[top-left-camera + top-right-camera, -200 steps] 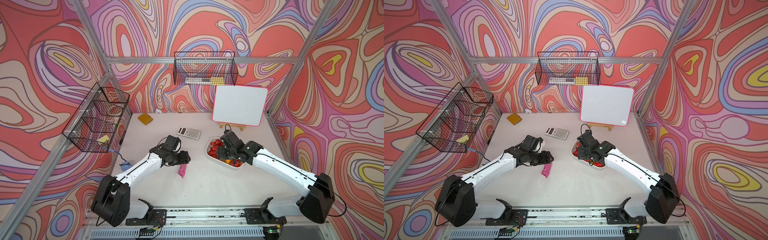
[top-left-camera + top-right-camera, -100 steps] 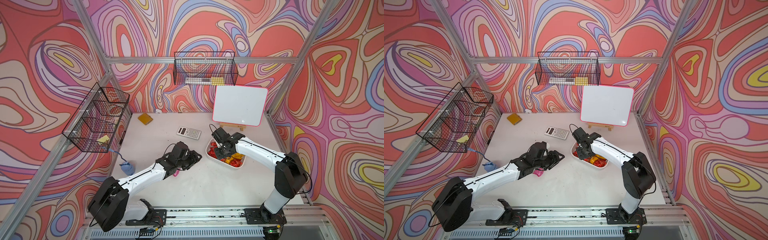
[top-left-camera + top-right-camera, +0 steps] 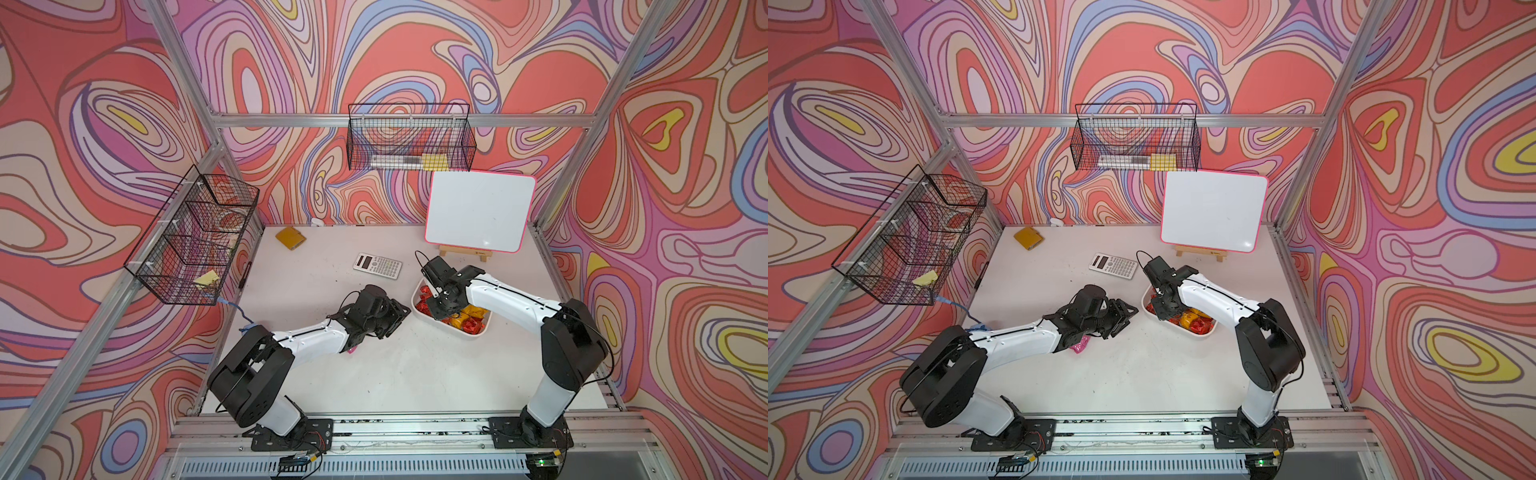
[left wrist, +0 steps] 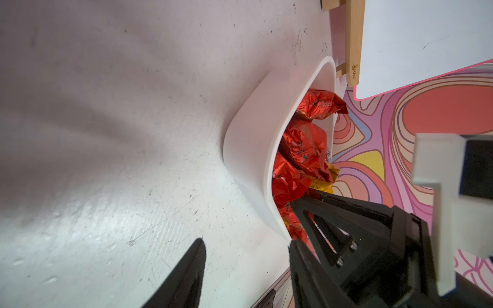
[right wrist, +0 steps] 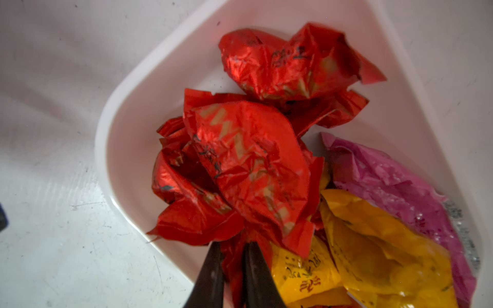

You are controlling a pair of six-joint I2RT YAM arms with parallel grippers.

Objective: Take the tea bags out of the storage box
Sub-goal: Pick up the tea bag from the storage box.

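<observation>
The storage box (image 3: 468,337) is a shallow white tub on the table right of centre, seen in both top views, its rim (image 3: 1177,328) white. It holds several red, orange-yellow and pink foil tea bags (image 5: 248,165). My right gripper (image 5: 232,246) reaches into the box's near-left part and is shut on the crimped end of a red tea bag. My left gripper (image 4: 245,242) is open with nothing between its fingers, low over the table just left of the box wall (image 4: 253,133). One pink tea bag (image 3: 1080,345) lies on the table, partly under my left arm.
A calculator (image 3: 377,266) lies behind the box. A whiteboard on a wooden easel (image 3: 480,216) stands at the back right, a mustard-yellow pad (image 3: 290,237) at the back left. Black wire baskets hang on the back wall (image 3: 409,139) and the left wall (image 3: 195,237).
My left gripper has moved right from over the pink tea bag to beside the box, narrowing slightly. My right gripper shifted within the box and closed on a red tea bag.
</observation>
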